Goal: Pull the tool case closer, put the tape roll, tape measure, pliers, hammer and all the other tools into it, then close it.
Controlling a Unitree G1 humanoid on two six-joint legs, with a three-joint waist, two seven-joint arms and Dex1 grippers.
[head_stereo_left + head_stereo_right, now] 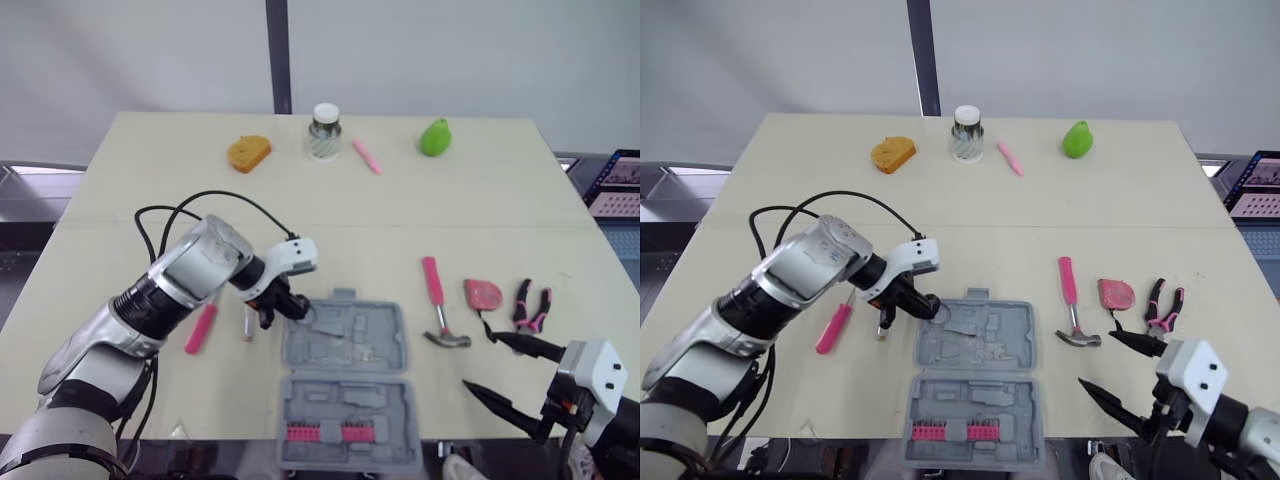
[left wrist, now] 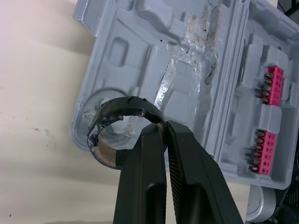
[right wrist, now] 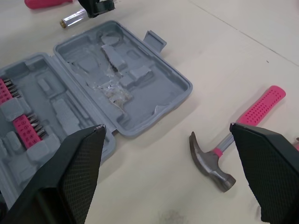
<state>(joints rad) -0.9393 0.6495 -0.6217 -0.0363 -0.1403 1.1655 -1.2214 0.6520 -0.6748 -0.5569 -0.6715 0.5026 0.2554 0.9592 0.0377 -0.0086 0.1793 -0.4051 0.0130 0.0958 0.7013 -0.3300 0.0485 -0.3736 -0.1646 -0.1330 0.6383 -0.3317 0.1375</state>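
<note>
Presently gripping the tape roll [image 2: 122,106] in the left claw [image 2: 163,125], fingers pressed together on the roll's band. Hanging over the round recess at the upper-left corner of the open tool case [image 1: 392,332], just left of centre in the head views; cannot tell whether touching the tray.

Spread wide at the right claw [image 1: 480,360], lower right of the frame, holding nothing, well above the near edge of the surface [image 1: 330,215]. Just above that claw in the frame: hammer [image 1: 436,300], then tape measure [image 1: 483,294] and pliers [image 1: 530,305] further right, all apart from the case.

Left of the case: pink-handled screwdriver [image 1: 201,328], with a small clear-handled tool [image 1: 248,322] between the two.

Judged as the first packing step, case seemingly near enough already. Next: lower the roll squarely into its recess, part the fingers, lift away without dragging it back out. After that, probably reach for the hammer with the right claw, being nearest.
</note>
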